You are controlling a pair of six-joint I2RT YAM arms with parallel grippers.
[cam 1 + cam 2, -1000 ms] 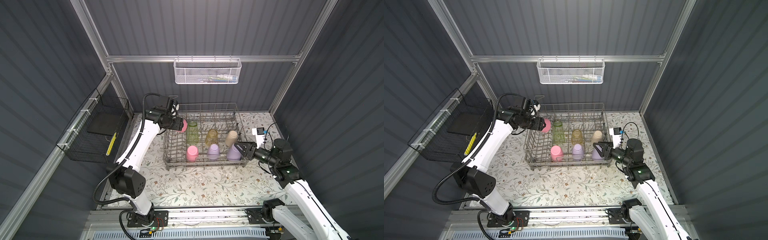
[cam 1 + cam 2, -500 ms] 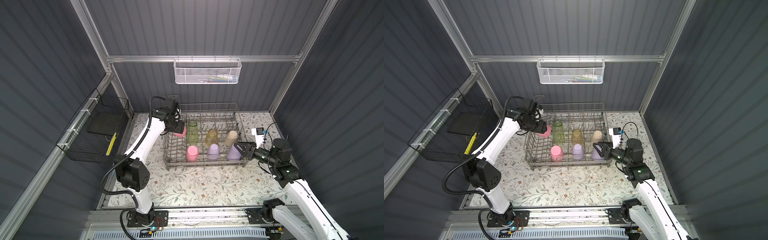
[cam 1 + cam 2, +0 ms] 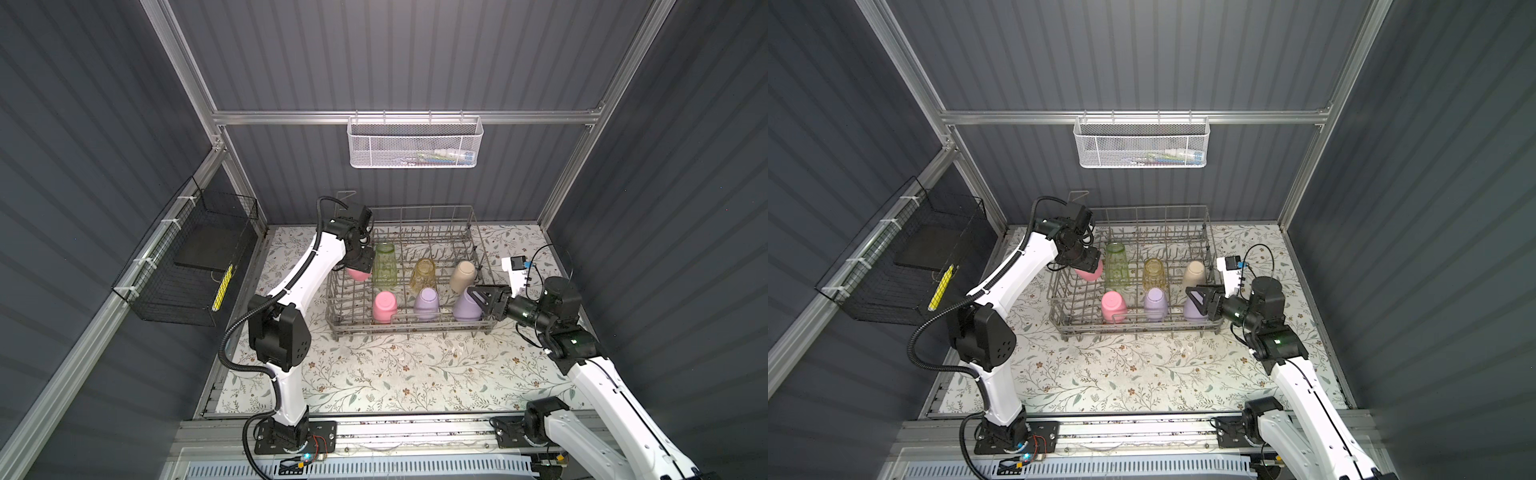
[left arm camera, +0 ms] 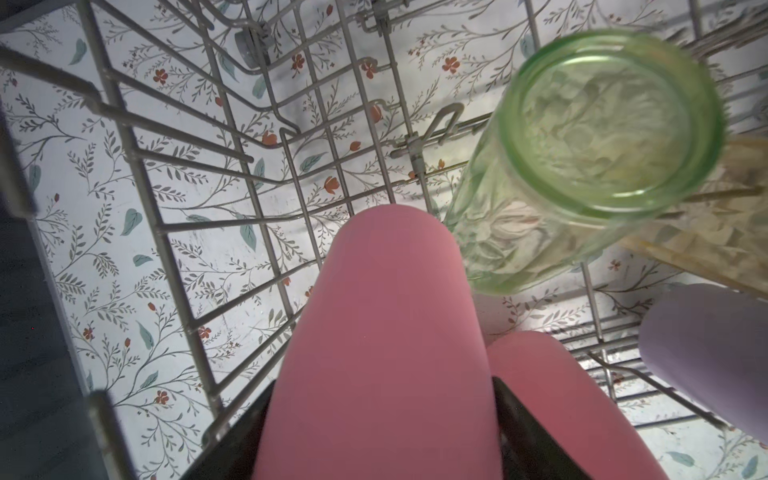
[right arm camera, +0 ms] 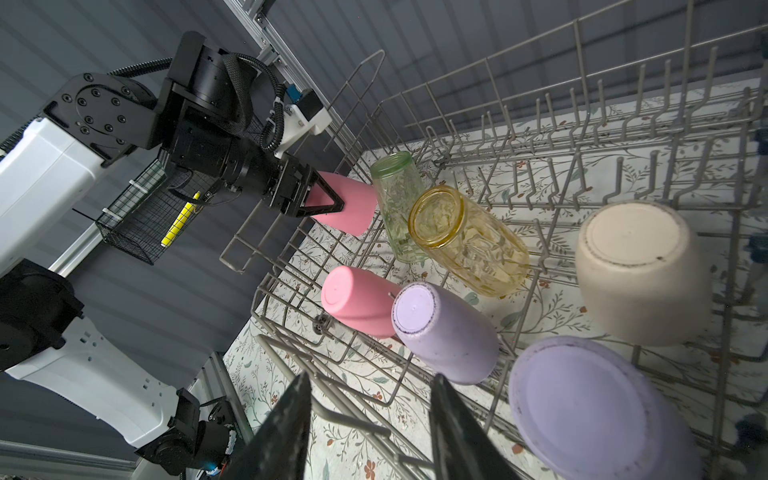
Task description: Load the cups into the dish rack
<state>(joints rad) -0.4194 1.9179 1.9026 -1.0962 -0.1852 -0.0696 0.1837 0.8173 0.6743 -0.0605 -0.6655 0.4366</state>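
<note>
Left gripper (image 3: 360,265) clamped on pink cup (image 3: 357,274), tilted, over left end of rack (image 3: 419,329), beside green cup (image 3: 385,266). Right gripper (image 3: 477,298) jaws partly open, empty, beside lilac cup (image 3: 462,311).

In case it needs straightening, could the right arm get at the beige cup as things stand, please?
Probably yes: the right gripper hovers open and empty close beside the beige cup, with nothing over it.

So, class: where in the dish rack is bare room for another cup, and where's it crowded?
Free: the strip between the rear wall of the dish rack and the green cup, yellow cup and beige cup. Crowded: the front row.
</note>
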